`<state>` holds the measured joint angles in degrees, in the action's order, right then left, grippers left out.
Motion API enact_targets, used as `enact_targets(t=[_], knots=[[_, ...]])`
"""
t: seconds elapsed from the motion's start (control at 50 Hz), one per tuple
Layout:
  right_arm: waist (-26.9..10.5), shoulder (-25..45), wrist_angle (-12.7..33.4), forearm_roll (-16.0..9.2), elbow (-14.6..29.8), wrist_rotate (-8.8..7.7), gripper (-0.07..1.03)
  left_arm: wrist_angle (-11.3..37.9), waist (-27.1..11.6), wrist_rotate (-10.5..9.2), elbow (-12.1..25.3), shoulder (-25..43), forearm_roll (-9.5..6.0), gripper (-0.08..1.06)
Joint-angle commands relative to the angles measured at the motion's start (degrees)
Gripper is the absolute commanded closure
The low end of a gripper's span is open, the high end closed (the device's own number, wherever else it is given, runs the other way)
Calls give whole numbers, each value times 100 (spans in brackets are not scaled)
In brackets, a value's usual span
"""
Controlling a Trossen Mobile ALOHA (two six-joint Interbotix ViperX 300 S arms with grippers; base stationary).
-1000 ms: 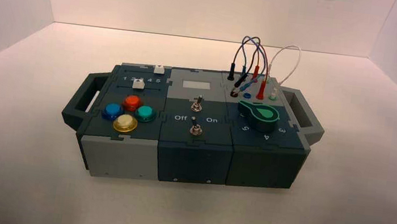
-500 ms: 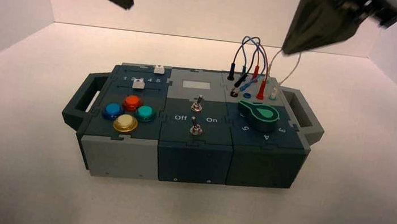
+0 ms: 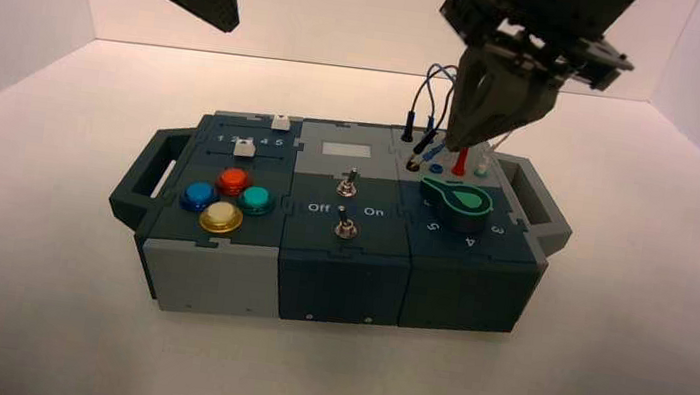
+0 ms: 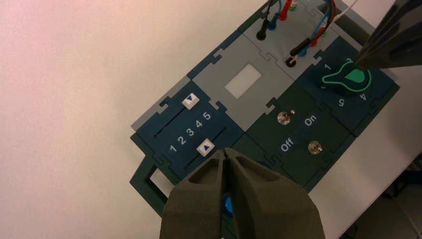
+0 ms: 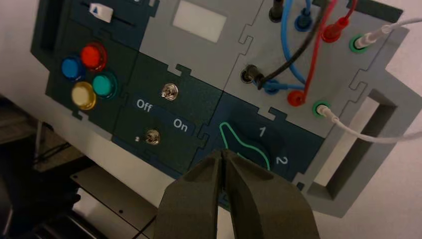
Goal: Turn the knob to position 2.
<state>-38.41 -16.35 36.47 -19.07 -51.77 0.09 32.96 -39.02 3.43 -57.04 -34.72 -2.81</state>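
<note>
Your right tool, pressed together, has neared the knob, whose tip and long axis aim back-left; your closed left tool hovers back-left.

Knob: dark green, lighter green teardrop, green outline. Buttons: red, blue, green, yellow. Digits: white.

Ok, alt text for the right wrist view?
Closed jaws of the right gripper hover over the green-outlined knob, partly hiding it; a white 2 shows beside it. Around them: wires, two toggle switches, four coloured buttons.
</note>
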Motion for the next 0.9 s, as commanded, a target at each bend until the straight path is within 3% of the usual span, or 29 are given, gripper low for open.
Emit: enact_targets(t=[0.02, 0.34, 0.9], knots=[[-220, 431, -35, -26, 264, -9, 99, -26, -18, 26, 53, -18, 18, 101], [-501, 984, -62, -114, 457, -9, 99, -18, -18, 35, 62, 35, 26, 101], [-352, 1345, -202, -88, 510, -9, 99, 202, -483, 35, 26, 35, 9, 101]])
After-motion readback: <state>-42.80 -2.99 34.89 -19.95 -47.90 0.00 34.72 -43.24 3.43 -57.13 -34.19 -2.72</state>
